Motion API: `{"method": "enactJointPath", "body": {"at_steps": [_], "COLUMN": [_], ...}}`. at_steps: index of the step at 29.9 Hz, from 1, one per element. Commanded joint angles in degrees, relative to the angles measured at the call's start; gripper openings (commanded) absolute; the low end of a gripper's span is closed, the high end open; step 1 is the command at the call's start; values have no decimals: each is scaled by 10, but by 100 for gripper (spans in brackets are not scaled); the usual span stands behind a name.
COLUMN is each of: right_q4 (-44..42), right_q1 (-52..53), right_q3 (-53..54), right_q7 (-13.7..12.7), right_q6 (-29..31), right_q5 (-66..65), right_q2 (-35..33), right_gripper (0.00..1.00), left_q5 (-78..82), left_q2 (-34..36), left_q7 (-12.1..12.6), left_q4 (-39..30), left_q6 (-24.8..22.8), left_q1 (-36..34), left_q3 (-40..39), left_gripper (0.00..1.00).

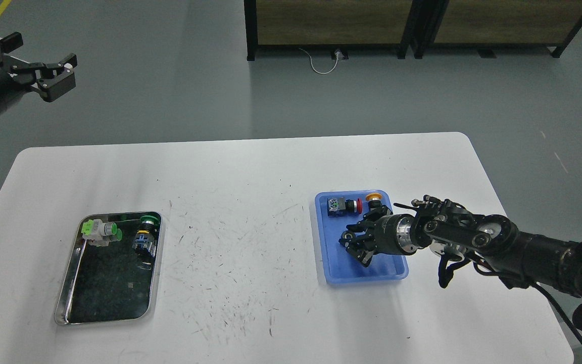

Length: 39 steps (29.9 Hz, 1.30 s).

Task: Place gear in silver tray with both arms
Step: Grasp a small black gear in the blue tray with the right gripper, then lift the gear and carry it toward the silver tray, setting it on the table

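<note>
The silver tray (68, 296) lies on the table at the left. It holds a white and green part (100, 230) and a green-capped part with a blue body (145, 233) at its far end. My right gripper (355, 247) reaches low into the blue plastic tray (332, 265) at the right. Its dark fingers blend together, so I cannot tell whether they hold anything. A red-capped part (342, 206) and a yellow-capped part (373, 198) lie at that tray's far end, just beyond the gripper. My left gripper (63, 75) is open and empty, raised off the table at the far left.
The white table (240, 202) has rounded corners and a scuffed middle. Beyond its far edge is grey floor. A dark-framed cabinet (331, 25) and a white cable (321, 63) are at the back.
</note>
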Motion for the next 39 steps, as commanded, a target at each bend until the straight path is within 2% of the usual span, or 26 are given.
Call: {"method": "enactJointPath", "body": {"at_steps": [1, 7, 11, 21, 27, 39], "right_q4": [3, 34, 43, 12, -24, -74], "right_q1": [1, 30, 66, 98, 90, 81], "right_q3": [14, 42, 39, -22, -37, -63], "right_q7": [1, 3, 6, 5, 5, 5], "right_q6": [9, 29, 48, 53, 54, 59], "right_q5": [0, 7, 17, 40, 40, 38], "right_q2": [-4, -34, -26, 129, 198, 204], "right_gripper": [18, 19, 20, 22, 23, 24], "left_q5": [0, 0, 0, -1, -1, -1], "left_q2": [3, 9, 9, 6, 8, 12], "left_q7": [0, 0, 1, 2, 2, 2], "left_q4": [0, 0, 0, 0, 0, -1], "left_q6": [0, 0, 1, 25, 29, 30], "left_q1": [0, -1, 0, 5, 5, 5], "left_q3": [0, 0, -5, -8, -8, -9], "left_gripper": [98, 98, 98, 98, 98, 98]}}
